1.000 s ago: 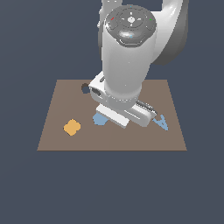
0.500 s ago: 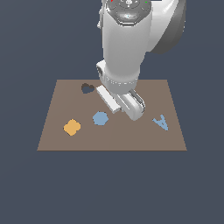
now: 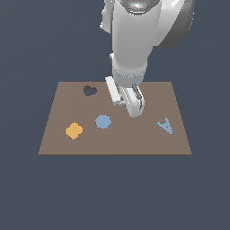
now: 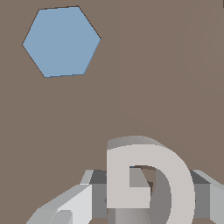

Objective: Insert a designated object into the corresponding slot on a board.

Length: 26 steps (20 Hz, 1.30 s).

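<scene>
While the white G block (image 4: 146, 181) sits pinched between the two fingers (image 4: 72, 208) of the hand (image 3: 133, 101), it hangs above a cut-out in the board, so the hand is closed onto it and carrying it. From the wrist view the letter shows its curved back and inner bar clearly, with dark slot edges showing beneath it through its opening and the blue hexagon (image 4: 61, 41) lying flat a little way off. In the exterior view the hexagon (image 3: 103, 121) lies toward that view's left of the hand, an orange piece (image 3: 73, 130) further left, the dark heart cut-out (image 3: 90, 90) near the far edge, and the blue letter A (image 3: 165, 126) off to the right. Only parts of the slot are visible, through the letter's opening; the block and the arm's bulk may be covering the rest. Lowering here would bring the block to the slot; the main risk as I judge it is that a small twist in the grip would leave the letter misaligned with its cut-out and catching on the rim. A weak pinch on the thin stroke could also let it slip.
</scene>
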Each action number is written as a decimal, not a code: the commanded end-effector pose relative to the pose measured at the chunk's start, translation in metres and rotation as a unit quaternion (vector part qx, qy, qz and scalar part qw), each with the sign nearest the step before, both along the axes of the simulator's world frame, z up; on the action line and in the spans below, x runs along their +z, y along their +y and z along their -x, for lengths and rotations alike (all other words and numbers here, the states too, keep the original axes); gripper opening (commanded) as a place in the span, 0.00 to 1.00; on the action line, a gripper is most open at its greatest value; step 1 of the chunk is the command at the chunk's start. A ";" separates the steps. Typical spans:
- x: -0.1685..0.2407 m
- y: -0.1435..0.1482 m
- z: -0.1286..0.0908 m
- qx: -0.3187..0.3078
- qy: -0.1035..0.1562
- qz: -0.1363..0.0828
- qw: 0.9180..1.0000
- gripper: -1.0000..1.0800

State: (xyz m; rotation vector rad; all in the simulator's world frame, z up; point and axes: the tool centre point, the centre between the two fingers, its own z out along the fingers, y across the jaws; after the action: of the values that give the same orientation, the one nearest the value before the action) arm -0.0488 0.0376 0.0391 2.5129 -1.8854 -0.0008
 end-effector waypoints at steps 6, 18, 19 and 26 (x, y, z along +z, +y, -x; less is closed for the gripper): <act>0.001 0.008 0.011 -0.065 0.000 0.000 0.998 0.00; -0.001 0.013 0.014 -0.089 0.000 0.000 0.996 0.00; -0.003 0.013 0.014 -0.089 0.000 0.000 0.996 0.00; -0.009 0.013 0.014 -0.091 0.000 -0.001 0.996 0.96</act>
State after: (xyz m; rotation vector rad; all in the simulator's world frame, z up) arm -0.0635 0.0504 0.0303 2.3325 -2.1054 -0.0021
